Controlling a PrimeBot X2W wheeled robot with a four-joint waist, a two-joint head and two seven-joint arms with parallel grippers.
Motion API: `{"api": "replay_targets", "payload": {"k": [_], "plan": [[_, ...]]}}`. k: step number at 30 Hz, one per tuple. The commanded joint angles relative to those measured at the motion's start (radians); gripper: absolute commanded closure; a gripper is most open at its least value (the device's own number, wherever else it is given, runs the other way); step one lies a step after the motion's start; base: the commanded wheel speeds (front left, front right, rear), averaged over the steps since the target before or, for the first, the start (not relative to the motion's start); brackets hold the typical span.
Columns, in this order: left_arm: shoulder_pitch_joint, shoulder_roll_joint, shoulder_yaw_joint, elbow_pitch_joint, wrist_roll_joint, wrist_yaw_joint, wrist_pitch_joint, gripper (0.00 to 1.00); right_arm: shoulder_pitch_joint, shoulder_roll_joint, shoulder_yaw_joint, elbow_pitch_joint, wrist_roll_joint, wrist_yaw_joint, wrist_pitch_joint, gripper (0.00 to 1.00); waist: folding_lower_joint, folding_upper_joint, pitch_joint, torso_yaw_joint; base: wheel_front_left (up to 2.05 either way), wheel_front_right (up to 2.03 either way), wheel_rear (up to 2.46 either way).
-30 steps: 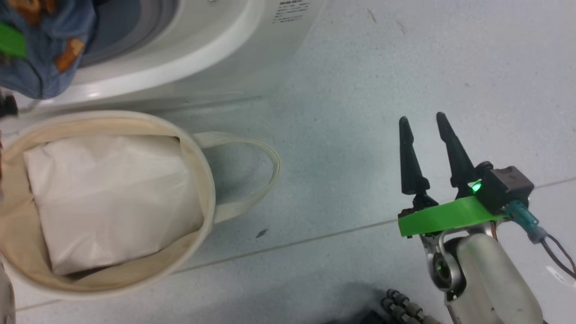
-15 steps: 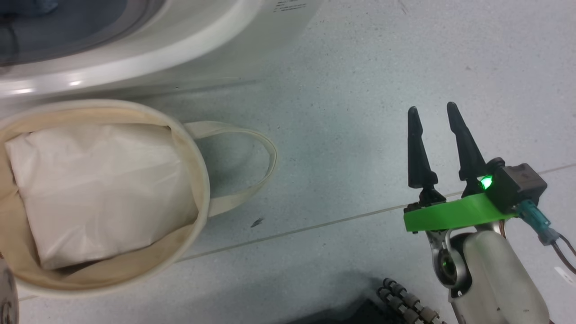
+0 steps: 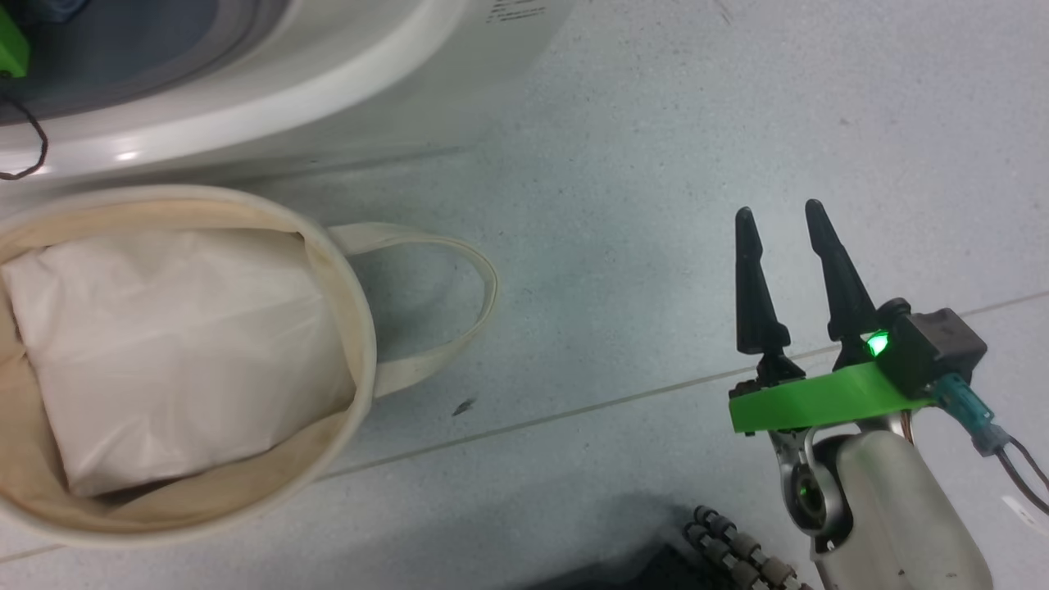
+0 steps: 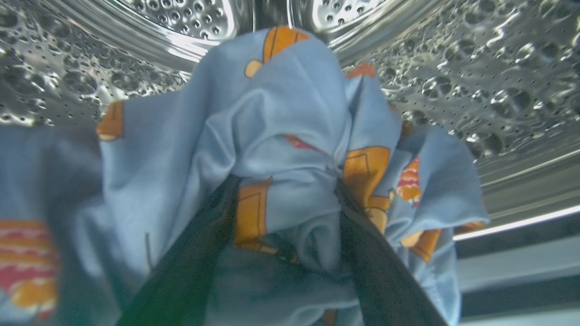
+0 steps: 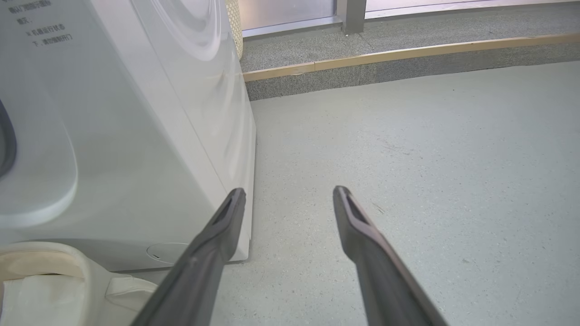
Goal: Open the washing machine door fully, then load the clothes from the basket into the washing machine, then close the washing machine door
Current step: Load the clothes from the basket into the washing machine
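The light blue garment (image 4: 281,104) lies in the washing machine drum (image 4: 476,68) between the left pincer's (image 4: 286,183) spread fingers, the right pincer (image 3: 778,209) hangs open, the basket (image 3: 361,344) holds white padding (image 3: 180,344), and closing the door likely remains.

The basket (image 3: 361,328) stands on the floor (image 3: 656,123) before the washing machine (image 3: 328,106), a folded cloth (image 3: 164,352) in it; a garment (image 4: 290,127) is inside the drum (image 4: 498,68).
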State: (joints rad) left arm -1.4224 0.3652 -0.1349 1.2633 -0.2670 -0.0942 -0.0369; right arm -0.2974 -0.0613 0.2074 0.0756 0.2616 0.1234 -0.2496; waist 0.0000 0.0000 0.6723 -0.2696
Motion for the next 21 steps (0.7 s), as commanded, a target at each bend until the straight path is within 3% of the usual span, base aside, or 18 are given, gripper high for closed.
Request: {"api": "replay_targets", "payload": {"k": [1,8,21], "plan": [[-0.006,0.035,0.011,-0.011,-0.008,0.009,-0.026,0.00,0.021,0.007,0.019,-0.024,0.005,0.007,-0.012,0.00,0.0000,0.0000,-0.013,0.005,0.00,0.00,0.00],[0.064,0.002,0.038,-0.040,-0.044,-0.003,-0.215,0.00,0.008,0.009,0.021,-0.002,0.019,0.007,-0.012,0.00,0.0000,0.0000,-0.065,0.037,0.00,0.00,0.00],[0.528,-0.079,0.191,-0.451,-0.076,-0.033,-0.225,0.00,-0.023,0.004,0.053,0.087,0.066,0.007,-0.012,0.00,0.0000,0.0000,-0.277,0.134,0.00,0.00,0.00]]}}
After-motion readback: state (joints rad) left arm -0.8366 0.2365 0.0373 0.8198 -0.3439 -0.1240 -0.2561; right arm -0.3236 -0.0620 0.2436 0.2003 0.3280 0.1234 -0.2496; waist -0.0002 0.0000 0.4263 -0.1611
